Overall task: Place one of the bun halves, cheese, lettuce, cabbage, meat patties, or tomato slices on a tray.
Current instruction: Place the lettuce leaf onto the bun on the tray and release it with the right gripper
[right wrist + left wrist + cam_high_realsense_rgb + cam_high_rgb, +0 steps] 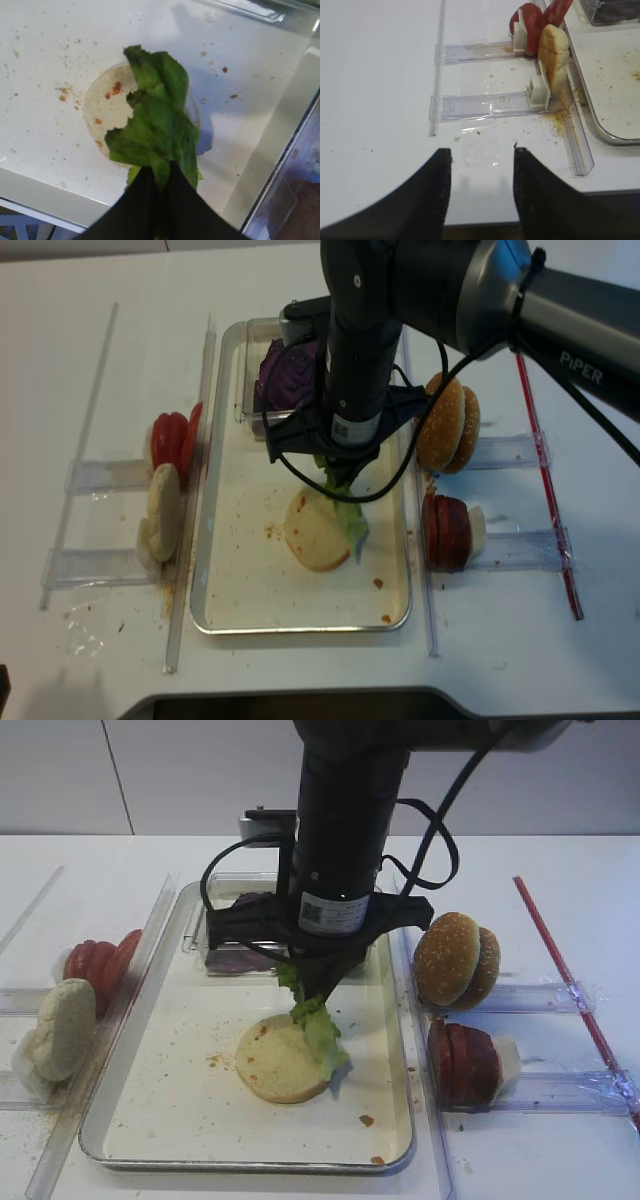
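Note:
A green lettuce leaf hangs from my right gripper, which is shut on its top end. The leaf dangles over the right side of a pale bun half lying cut side up on the metal tray; its lower end rests against the bun. In the other high view the lettuce and the bun half sit mid-tray under the black arm. My left gripper is open and holds nothing, well above the white table's front edge, in front of the left clear racks.
Purple cabbage fills a clear box at the tray's back. Sesame buns and dark red slices stand in racks on the right. On the left are tomato slices and pale bun halves. A red rod lies far right.

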`<state>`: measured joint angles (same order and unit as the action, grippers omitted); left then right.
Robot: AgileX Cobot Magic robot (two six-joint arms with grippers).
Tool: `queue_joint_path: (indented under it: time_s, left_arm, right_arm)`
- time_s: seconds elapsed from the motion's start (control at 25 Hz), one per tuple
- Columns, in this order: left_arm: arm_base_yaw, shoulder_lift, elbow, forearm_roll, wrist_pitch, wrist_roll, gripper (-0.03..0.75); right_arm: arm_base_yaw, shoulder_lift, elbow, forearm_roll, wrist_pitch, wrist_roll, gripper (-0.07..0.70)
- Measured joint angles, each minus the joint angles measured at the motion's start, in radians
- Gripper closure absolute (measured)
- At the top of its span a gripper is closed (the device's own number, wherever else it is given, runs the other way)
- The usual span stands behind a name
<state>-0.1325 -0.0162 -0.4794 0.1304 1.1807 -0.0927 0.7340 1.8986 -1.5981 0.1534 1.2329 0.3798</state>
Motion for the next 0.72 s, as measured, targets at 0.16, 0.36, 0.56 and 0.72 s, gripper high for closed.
queue_joint_path:
  time_s: [0.16,0.36,0.56,0.72]
  left_arm:
    - [0.000,0.000,0.000,0.000,0.000,0.000,0.429]
    - [0.000,0.000,0.000,0.000,0.000,0.000,0.429]
    - [0.000,0.000,0.000,0.000,0.000,0.000,0.429]
    - [0.000,0.000,0.000,0.000,0.000,0.000,0.429]
  right_arm:
    - [0.008,0.018,0.000,0.019,-0.001,0.002,0.573]
    - [0.035,0.058,0.002,0.025,-0.005,0.002,0.573]
    - [0.035,0.064,0.003,0.036,-0.005,0.009,0.569]
    - [0.035,0.064,0.003,0.038,-0.005,0.009,0.505]
